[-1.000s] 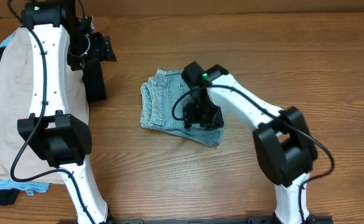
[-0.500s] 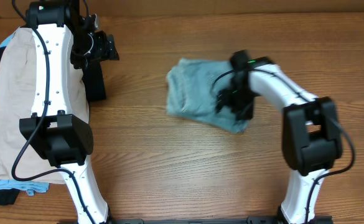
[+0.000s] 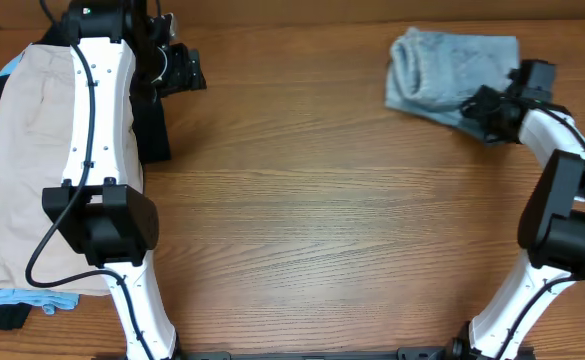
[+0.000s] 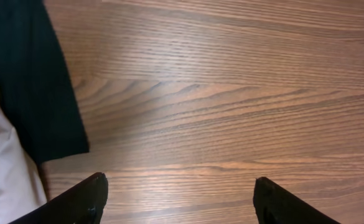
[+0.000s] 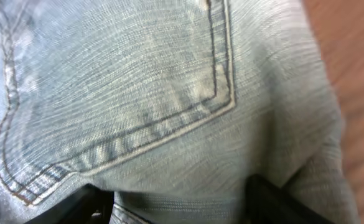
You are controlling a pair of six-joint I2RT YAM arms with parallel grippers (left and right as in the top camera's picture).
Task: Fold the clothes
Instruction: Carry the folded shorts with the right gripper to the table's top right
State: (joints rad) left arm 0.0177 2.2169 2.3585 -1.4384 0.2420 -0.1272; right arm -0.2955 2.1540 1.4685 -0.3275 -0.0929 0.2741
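Since the near part of the table (image 3: 302, 260) is bare, the folded jeans (image 3: 442, 65) look like they're being parked at the far right, pushed along at their right edge by the right gripper (image 3: 487, 108). Next, backing off is called for. Far left, the left gripper (image 4: 178, 199) is held open over bare wood, beside the pile of clothes (image 3: 27, 150).

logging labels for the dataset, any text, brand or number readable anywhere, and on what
None can be read in any view.
Denim shorts: the right wrist view shows a pocket and stitching, no tag or brand patch.
Beige cloth and black cloth: plain, no print.
Arms: the left gripper and right gripper carry no readable lettering.
Table: bare wood grain only.
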